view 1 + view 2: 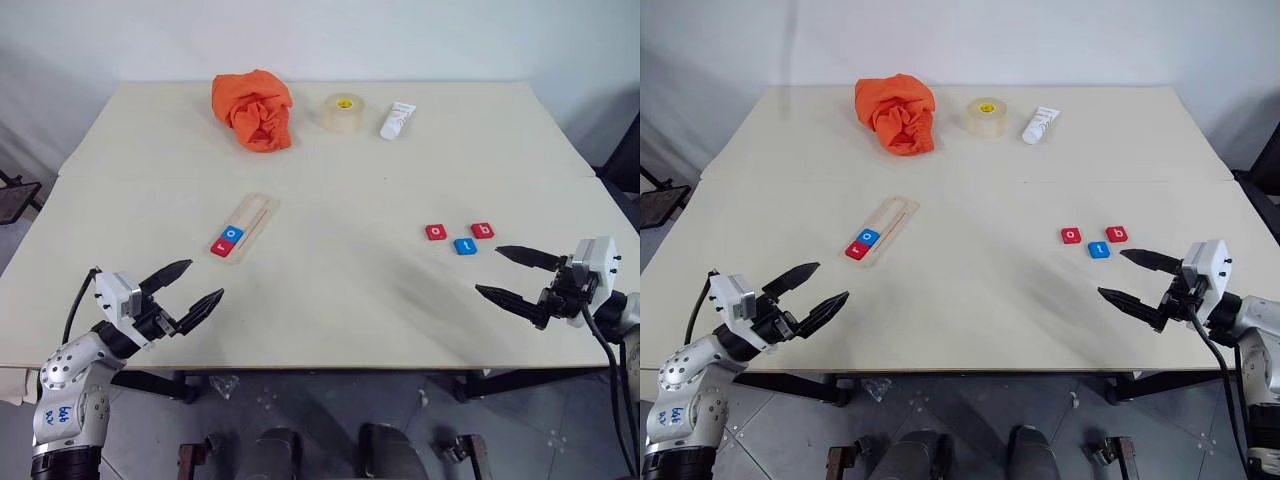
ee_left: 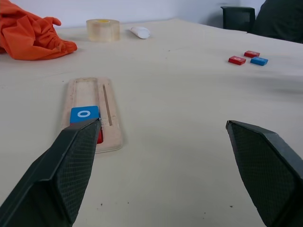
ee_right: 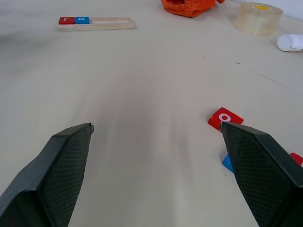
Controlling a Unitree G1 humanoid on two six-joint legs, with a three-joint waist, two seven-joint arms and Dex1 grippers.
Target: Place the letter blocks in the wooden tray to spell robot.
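Right end effector (image 1: 512, 273) gapes just beside three loose letter blocks (image 1: 459, 237).

Wooden tray (image 1: 883, 229) already has a red tile (image 1: 855, 251) and a blue tile (image 1: 867, 238) at its near end, three more letter blocks (image 1: 1093, 239) sit loose off to the right, and both the left gripper (image 1: 808, 291) and right gripper (image 1: 1130, 277) hover wide open with nothing in them.
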